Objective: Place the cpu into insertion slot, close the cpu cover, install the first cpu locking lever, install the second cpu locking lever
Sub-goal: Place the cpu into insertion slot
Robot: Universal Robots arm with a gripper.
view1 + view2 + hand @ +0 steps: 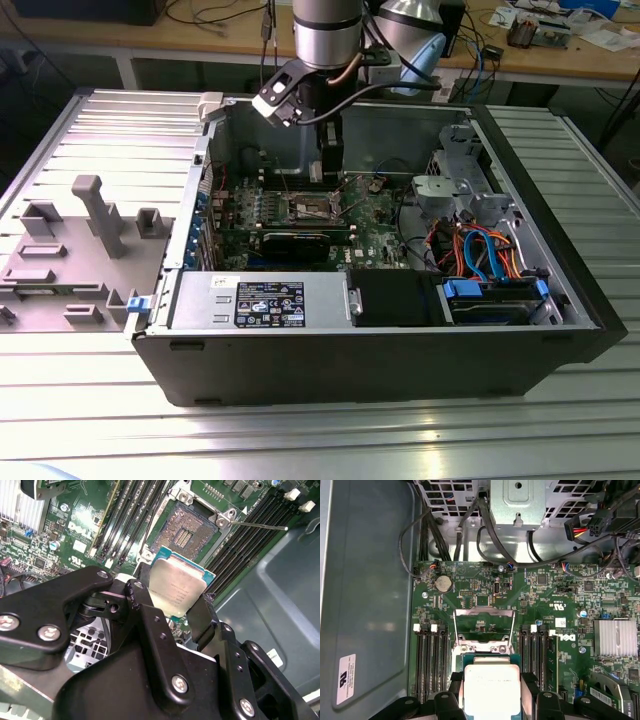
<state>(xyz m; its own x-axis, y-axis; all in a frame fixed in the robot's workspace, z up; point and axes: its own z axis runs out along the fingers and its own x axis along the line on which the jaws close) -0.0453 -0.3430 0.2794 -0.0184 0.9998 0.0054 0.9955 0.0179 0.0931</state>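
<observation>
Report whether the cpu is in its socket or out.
Out. The black gripper holds the small square silver-topped cpu over the green board; the metal-rimmed insertion slot lies bare, pins showing.

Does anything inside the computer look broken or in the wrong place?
Nothing looks broken or spilled. The cpu isn't in its insertion slot yet: the tool holds it by its edges close to the open, bare socket. That looks like a job half done, not a mistake.
</observation>
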